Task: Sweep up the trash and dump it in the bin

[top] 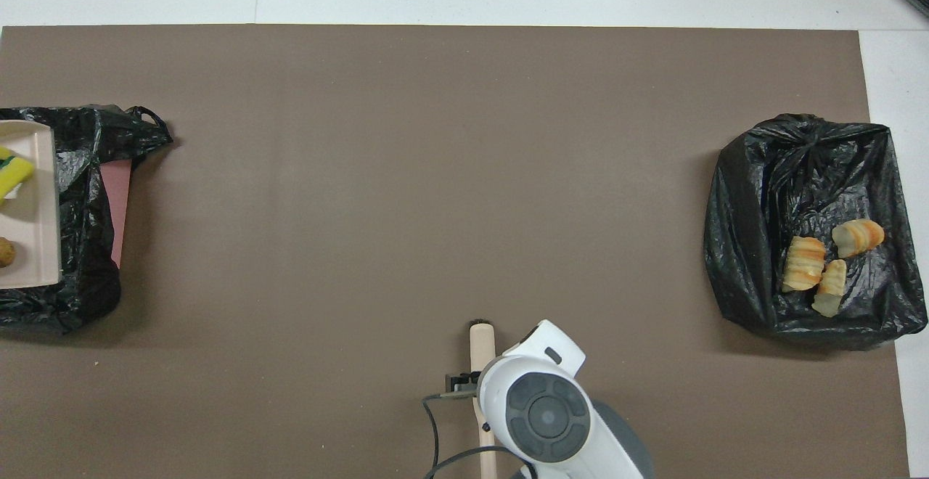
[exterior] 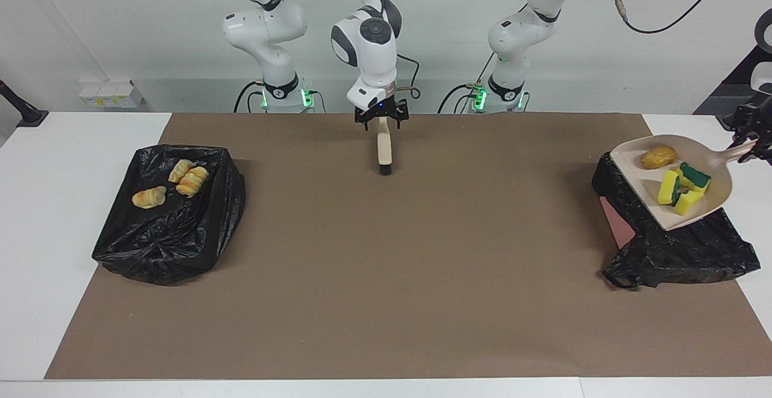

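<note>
Facing view: left hand (exterior: 749, 145) grips dustpan (exterior: 711, 196) holding three sponge bits (exterior: 683, 187), one nugget (exterior: 657, 157); right hand (exterior: 381, 117) released.

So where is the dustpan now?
In the facing view, the dustpan is held up over the black bin bag at the left arm's end of the table.

The wide brown mat (exterior: 386, 277) lies bare across the middle and lower part of the facing view, open to passage. Obstacles sit at the edges: a crumpled black plastic bag (exterior: 172, 229) at centre-left, another black bag (exterior: 681, 247) under a raised beige dustpan (exterior: 718, 196) at centre-right. A beige-handled brush (exterior: 384, 148) lies at top centre.
</note>
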{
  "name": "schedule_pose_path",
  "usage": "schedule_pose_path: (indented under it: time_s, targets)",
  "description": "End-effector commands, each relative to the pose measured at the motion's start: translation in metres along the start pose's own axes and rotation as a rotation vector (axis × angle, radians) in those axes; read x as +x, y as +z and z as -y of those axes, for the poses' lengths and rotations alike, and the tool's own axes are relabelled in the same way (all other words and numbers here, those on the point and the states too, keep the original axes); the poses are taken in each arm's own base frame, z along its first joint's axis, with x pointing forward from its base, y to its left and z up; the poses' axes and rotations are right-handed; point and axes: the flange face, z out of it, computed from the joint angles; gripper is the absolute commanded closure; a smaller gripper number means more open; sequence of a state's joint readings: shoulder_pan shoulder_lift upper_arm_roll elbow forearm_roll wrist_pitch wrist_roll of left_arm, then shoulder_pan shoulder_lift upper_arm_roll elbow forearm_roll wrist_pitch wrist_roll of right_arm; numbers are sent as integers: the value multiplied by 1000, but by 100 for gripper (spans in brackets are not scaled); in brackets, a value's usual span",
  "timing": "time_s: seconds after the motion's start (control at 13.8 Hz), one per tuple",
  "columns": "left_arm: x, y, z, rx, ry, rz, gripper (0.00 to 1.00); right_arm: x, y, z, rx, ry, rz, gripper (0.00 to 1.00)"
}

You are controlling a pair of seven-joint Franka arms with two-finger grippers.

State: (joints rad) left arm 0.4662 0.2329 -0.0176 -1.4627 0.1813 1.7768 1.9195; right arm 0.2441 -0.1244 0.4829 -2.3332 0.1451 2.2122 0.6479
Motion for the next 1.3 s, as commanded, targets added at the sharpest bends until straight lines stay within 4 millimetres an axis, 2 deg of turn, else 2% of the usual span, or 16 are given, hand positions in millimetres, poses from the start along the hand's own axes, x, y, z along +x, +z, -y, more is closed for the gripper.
schedule_pose_path:
  time_s: [0.0, 0.14, 0.22, 0.29, 0.36, 0.43, 0.51, 0.65, 0.72, 0.87, 0.94, 1.01, 1.09, 1.16, 1.23]
  targets:
    - [-10, -10, 13, 55, 63, 150, 100, 44, -24, -30, -25, 42, -77, 0]
    - [-4, 0, 16, 55, 106, 231, 100, 73, -45, -50, -36, 65, -132, 0]
    - [3, 6, 19, 55, 128, 268, 100, 85, -59, -59, -43, 78, -158, 0]
    - [19, 7, 22, 59, 129, 291, 100, 96, -72, -68, -57, 87, -174, 0]
    - [22, 11, 20, 46, 126, 353, 100, 106, -83, -77, -74, 89, -185, 0]
    - [27, 12, 14, 42, 127, 405, 100, 118, -97, -95, -80, 92, -196, 0]
    - [41, 17, 12, 55, 114, 428, 100, 125, -106, -105, -87, 70, -193, 0]
    - [48, 11, 8, 42, 123, 534, 100, 142, -133, -144, -97, 75, -180, 0]
    - [58, 7, 10, 44, 152, 573, 100, 151, -150, -163, -95, 73, -188, 0]
    - [59, 4, 9, 34, 145, 654, 100, 160, -178, -200, -98, 52, -184, 0]
    - [68, -3, 10, 42, 146, 689, 100, 164, -194, -225, -100, 57, -180, 0]
    - [70, -5, 10, 30, 150, 725, 100, 165, -211, -240, -102, 49, -170, 0]
    - [72, -9, 10, 23, 152, 777, 100, 165, -229, -264, -103, 48, -159, 0]
    - [81, -15, 12, 32, 163, 825, 100, 163, -241, -277, -98, 30, -137, 0]
    - [81, -20, 11, 30, 155, 848, 100, 161, -255, -298, -90, 28, -128, 0]
